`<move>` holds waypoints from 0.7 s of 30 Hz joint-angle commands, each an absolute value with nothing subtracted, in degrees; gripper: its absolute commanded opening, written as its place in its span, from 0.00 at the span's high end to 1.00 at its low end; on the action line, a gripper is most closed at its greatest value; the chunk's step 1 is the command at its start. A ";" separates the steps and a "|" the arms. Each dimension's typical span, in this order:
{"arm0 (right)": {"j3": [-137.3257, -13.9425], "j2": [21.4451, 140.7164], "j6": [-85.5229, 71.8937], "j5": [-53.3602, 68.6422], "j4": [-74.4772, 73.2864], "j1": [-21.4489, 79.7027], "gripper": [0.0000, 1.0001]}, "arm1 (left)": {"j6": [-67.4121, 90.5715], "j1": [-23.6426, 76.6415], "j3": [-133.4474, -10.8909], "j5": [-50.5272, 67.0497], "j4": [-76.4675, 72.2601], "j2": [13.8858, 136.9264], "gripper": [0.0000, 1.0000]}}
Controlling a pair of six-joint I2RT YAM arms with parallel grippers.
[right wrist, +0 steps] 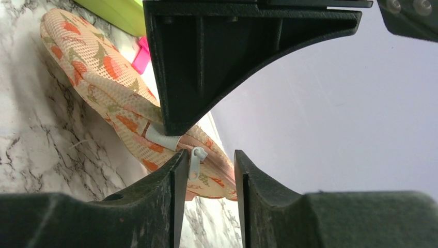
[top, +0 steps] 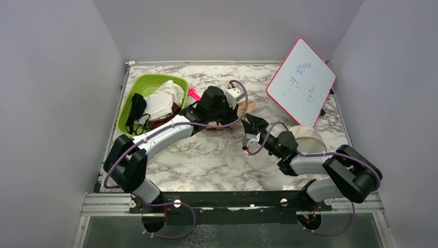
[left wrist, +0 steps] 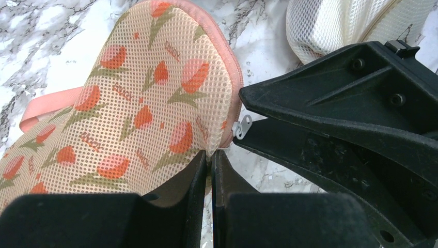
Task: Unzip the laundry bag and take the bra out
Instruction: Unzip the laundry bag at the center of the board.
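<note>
The laundry bag (left wrist: 129,103) is held up above the marble table, peach mesh with orange flower marks and a pink zipper edge. It also shows in the top view (top: 250,106) and the right wrist view (right wrist: 98,77). My left gripper (left wrist: 212,155) is shut on the bag's edge just beside the white zipper pull (left wrist: 241,126); in the top view it (top: 238,109) sits over the bag. My right gripper (right wrist: 209,160) is open, with the zipper pull (right wrist: 196,157) hanging between its fingers, close to the left finger. It (top: 251,123) meets the bag from the right. The bra is hidden.
A green bin (top: 135,88) at the back left holds a white cloth, a black strappy garment (top: 137,111) and a dark maroon garment (top: 166,112). A round white pouch (top: 308,139) lies by the right arm. A whiteboard (top: 302,82) leans at the back right. A pink clip (top: 193,94) lies by the bin.
</note>
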State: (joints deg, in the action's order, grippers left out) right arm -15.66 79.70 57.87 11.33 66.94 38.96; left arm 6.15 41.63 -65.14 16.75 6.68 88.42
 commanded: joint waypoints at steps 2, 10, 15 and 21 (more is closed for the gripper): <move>-14.94 80.03 56.68 8.93 71.39 39.28 0.68 | 6.50 41.48 -66.53 18.44 7.11 88.80 1.00; -14.85 80.91 56.13 8.41 71.71 39.28 0.72 | 6.44 41.48 -66.53 18.41 7.11 88.86 1.00; -14.80 81.53 55.51 7.90 72.48 39.29 0.78 | 6.48 41.48 -66.53 18.39 7.05 88.69 1.00; -14.96 82.00 54.44 6.12 72.61 39.24 0.90 | 6.42 41.48 -66.53 18.37 7.07 88.77 1.00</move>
